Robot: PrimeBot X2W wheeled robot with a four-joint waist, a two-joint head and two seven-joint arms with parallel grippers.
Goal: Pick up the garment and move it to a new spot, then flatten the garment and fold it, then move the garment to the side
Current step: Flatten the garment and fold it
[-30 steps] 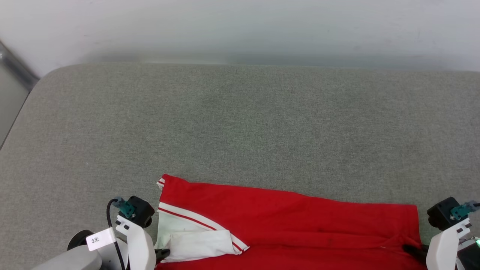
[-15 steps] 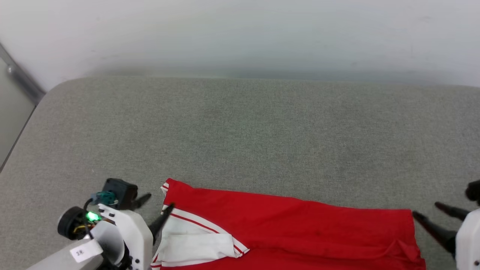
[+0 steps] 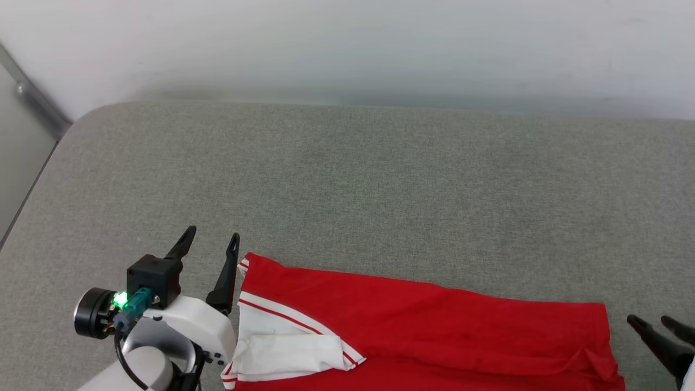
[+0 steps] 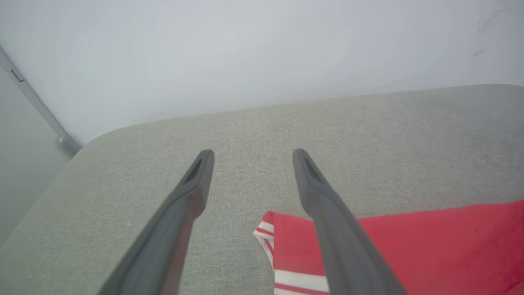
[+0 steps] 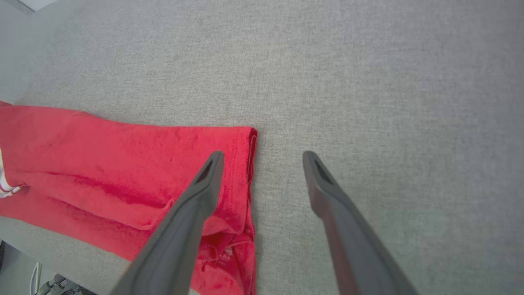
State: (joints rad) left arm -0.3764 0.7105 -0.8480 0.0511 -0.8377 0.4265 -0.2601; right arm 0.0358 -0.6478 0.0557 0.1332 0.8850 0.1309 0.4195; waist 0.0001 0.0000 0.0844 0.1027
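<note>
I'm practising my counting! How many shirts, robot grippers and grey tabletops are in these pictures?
Shirts: 1, the red garment with a white sleeve
Grippers: 2, the left gripper and the right gripper, both open
Grey tabletops: 1, the grey surface under the shirt
Total: 4

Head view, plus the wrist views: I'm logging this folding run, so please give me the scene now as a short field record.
surface: grey woven fabric surface
garment: red thin-fabric jersey shirt with white sleeve and striped trim, lying at the near edge
left gripper: open, empty, by the shirt's left corner
right gripper: open, empty, by the shirt's right edge
backdrop: plain white wall
</note>
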